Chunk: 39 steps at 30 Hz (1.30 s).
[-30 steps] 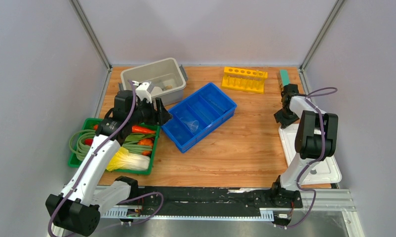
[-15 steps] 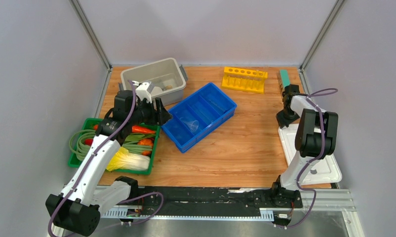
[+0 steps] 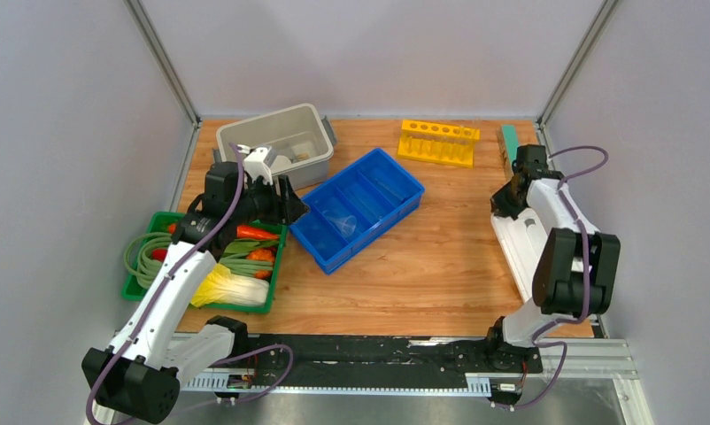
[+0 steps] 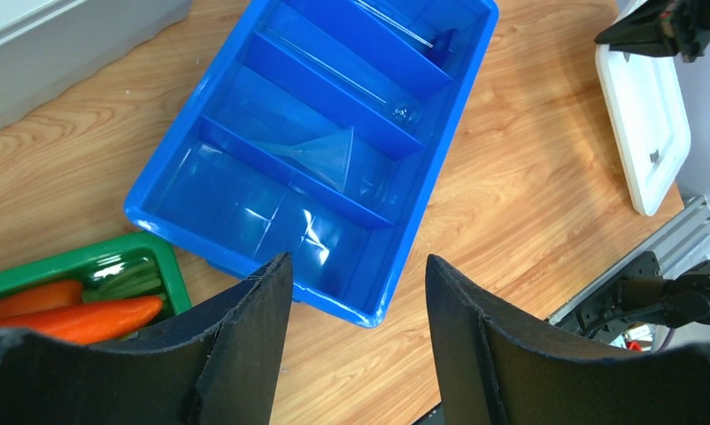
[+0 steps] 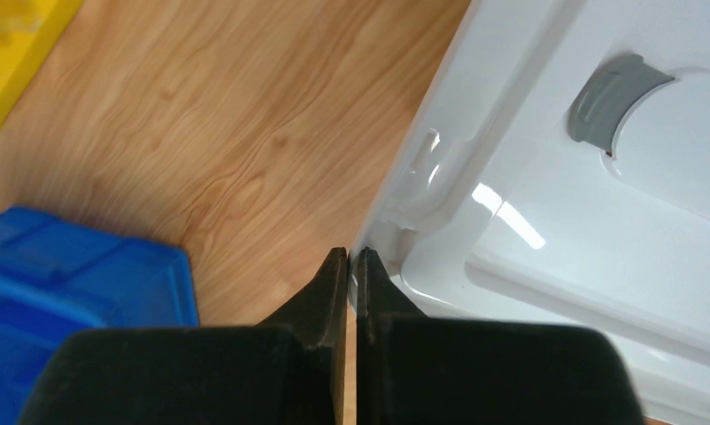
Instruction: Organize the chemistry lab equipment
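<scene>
A blue divided bin (image 3: pixel 362 205) sits mid-table and holds a clear funnel-shaped cup (image 4: pixel 320 155) and thin clear rods (image 4: pixel 334 75). A grey tub (image 3: pixel 276 142) at the back left holds small loose items that are too small to tell apart. My left gripper (image 4: pixel 358 258) is open and empty, hovering over the bin's near-left corner (image 3: pixel 289 202). My right gripper (image 5: pixel 352 253) is shut on the rim of the white rectangular lid (image 5: pixel 582 221). It holds the lid's far-left edge off the table at the right (image 3: pixel 515 248).
A green tray (image 3: pixel 148 288) with carrots, cabbage and long green beans lies at the near left. A yellow test-tube rack (image 3: pixel 438 142) and a teal block (image 3: pixel 510 138) stand at the back right. Walls close in on both sides.
The right arm has risen and swung toward the back with the white lid's edge in its grip, and the lid is now tilted. The left arm has not moved.
</scene>
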{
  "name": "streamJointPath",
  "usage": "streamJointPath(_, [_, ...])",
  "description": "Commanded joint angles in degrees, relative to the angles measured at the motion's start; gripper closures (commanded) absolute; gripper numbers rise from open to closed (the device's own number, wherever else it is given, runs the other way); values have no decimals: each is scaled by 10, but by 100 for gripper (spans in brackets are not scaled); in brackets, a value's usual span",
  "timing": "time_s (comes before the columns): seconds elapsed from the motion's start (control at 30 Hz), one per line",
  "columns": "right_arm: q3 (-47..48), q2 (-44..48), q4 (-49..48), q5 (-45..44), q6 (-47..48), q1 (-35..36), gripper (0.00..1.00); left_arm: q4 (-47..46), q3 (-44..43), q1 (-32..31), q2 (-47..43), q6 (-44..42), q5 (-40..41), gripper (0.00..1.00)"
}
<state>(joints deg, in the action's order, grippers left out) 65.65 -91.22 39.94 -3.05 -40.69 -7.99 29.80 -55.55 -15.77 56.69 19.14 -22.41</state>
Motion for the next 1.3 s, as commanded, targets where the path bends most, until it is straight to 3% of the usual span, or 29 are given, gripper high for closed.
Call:
streamJointPath(0.0, [-27, 94, -47, 102, 80, 21, 100, -19, -13, -1, -1, 0, -13, 36])
streamJointPath(0.3, [-69, 236, -40, 83, 127, 96, 100, -49, -31, -1, 27, 48, -75, 35])
streamJointPath(0.83, [-44, 358, -5, 12, 119, 276, 100, -57, -138, -10, 119, 92, -133, 30])
streamJointPath(1.0, [-89, 402, -36, 13, 115, 328, 100, -72, -170, -58, 159, 111, -134, 27])
streamJointPath(1.13, [-140, 438, -88, 91, 106, 344, 100, -93, -202, -102, 204, 135, -128, 26])
streamJointPath(1.27, [-168, 464, -103, 93, 104, 374, 100, -98, -254, -151, 264, 153, -133, 27])
